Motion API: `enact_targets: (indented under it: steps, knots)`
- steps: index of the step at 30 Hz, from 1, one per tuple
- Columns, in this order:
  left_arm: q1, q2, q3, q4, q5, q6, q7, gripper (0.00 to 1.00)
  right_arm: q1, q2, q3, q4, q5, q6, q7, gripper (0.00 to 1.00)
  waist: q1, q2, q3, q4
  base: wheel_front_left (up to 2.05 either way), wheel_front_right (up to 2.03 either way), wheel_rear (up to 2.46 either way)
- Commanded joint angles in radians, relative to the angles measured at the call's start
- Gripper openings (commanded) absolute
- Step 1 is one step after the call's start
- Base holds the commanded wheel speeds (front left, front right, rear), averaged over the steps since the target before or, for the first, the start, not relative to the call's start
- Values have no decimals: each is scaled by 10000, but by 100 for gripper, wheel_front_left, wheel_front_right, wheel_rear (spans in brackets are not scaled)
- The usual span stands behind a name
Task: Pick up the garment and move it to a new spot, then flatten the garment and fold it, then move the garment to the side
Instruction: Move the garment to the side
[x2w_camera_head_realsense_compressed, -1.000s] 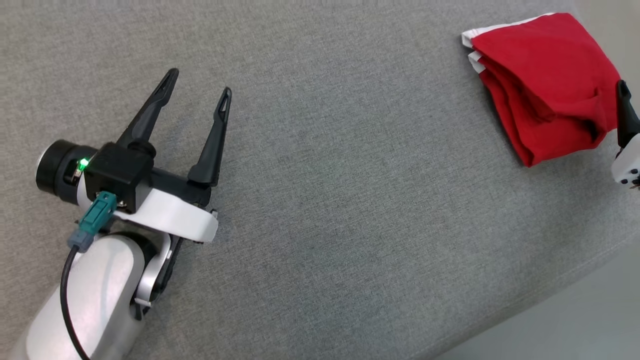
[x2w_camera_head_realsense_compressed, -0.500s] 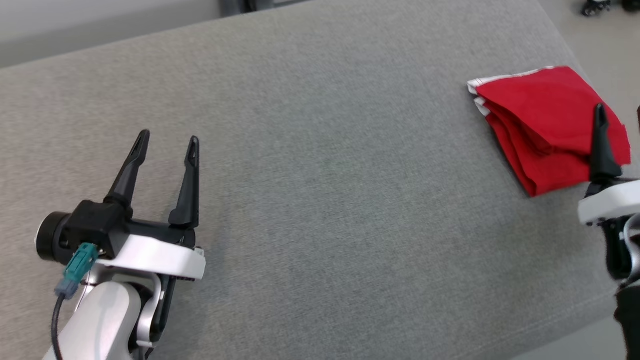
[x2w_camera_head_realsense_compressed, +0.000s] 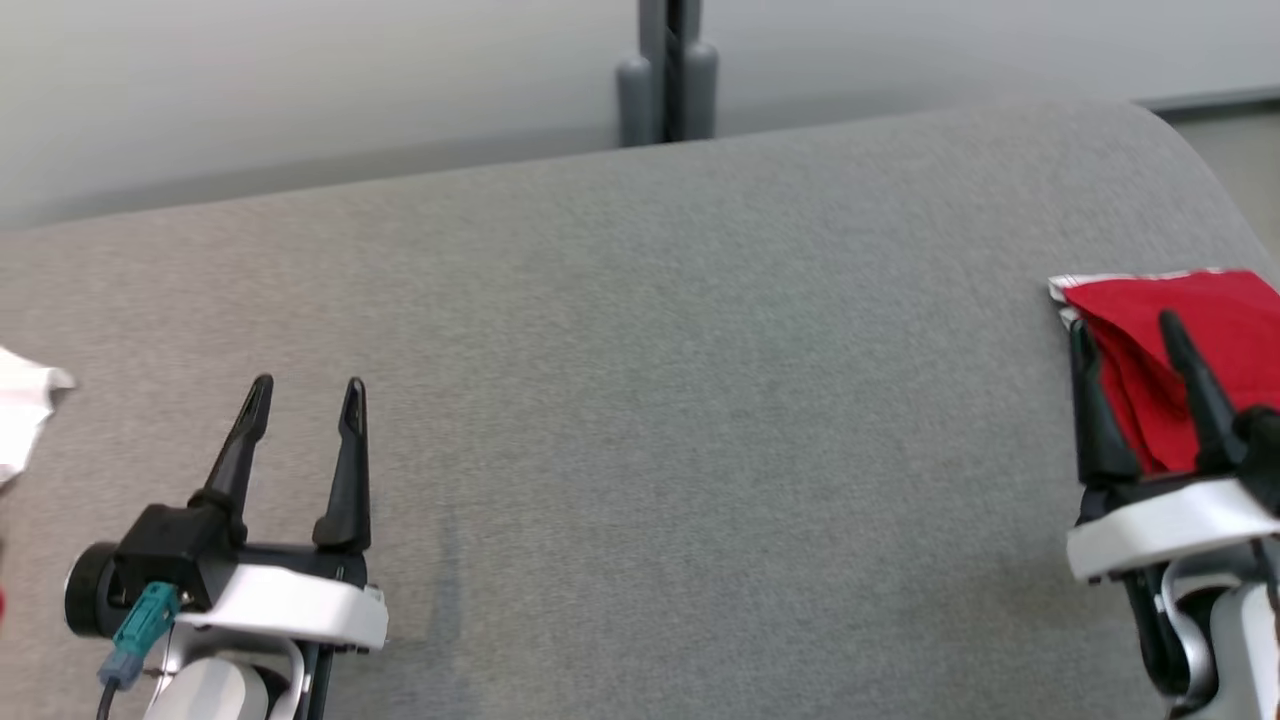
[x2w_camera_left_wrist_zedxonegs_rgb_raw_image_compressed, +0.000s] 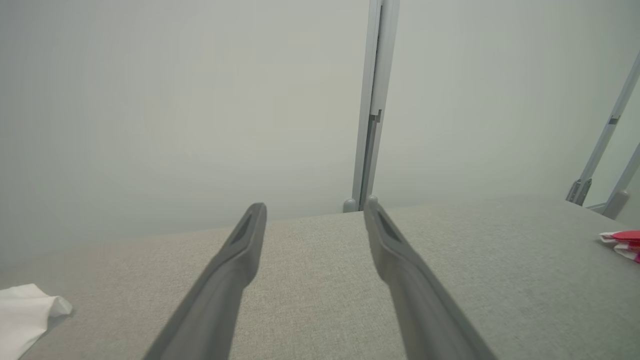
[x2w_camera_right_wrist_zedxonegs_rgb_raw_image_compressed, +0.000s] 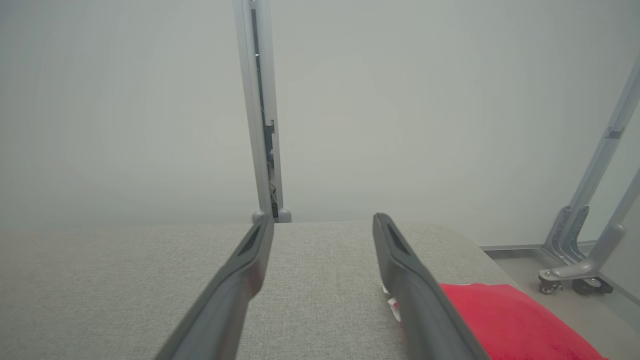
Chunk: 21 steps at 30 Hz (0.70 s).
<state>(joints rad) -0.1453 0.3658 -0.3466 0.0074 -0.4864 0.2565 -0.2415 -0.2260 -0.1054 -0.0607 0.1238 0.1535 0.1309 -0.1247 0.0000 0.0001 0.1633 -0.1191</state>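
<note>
The garment (x2w_camera_head_realsense_compressed: 1232, 308) is red with a white trim and lies folded at the far right of the grey padded surface (x2w_camera_head_realsense_compressed: 700, 400). My right gripper (x2w_camera_head_realsense_compressed: 1123, 326) hovers open just in front of the garment's near left corner, and its fingers hold nothing. The right wrist view has the garment (x2w_camera_right_wrist_zedxonegs_rgb_raw_image_compressed: 505, 320) at the lower right, beside the right finger of my right gripper (x2w_camera_right_wrist_zedxonegs_rgb_raw_image_compressed: 324, 220). My left gripper (x2w_camera_head_realsense_compressed: 307, 388) stands open and empty over the surface at the lower left. In the left wrist view, my left gripper (x2w_camera_left_wrist_zedxonegs_rgb_raw_image_compressed: 314, 205) is open and the garment (x2w_camera_left_wrist_zedxonegs_rgb_raw_image_compressed: 625, 238) sits far to the right.
A white cloth (x2w_camera_head_realsense_compressed: 22, 408) lies at the surface's left edge, also in the left wrist view as a white cloth (x2w_camera_left_wrist_zedxonegs_rgb_raw_image_compressed: 25, 315). A grey post (x2w_camera_head_realsense_compressed: 665, 70) rises behind the far edge. A metal frame on castors (x2w_camera_right_wrist_zedxonegs_rgb_raw_image_compressed: 575, 260) stands on the floor to the right.
The head camera has tilted up, so the whole picture has shifted down. My right gripper has come further into view, both fingers now showing before the garment. Both grippers stay open.
</note>
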Motion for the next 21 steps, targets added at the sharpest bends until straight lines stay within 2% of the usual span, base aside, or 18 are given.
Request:
enact_targets:
  steps: [1, 9, 21]
  knots:
    - [99, 40, 24, -2, -56, 30, -35, 100, 177, -27, -29, -89, -87, -3, 44, 100, 0, -1, -427, 418, 0, 0, 0]
    - [681, 62, 167, -14, -148, -172, -171, 100, 1421, 220, -252, -929, -152, -3, 639, 100, 0, -1, -1145, 946, 0, 0, 0]
    - [1402, 232, 151, 58, -31, -401, -223, 100, 2507, 412, -507, -1577, -145, -3, 1229, 100, 0, -1, -1704, 1070, 0, 0, 0]
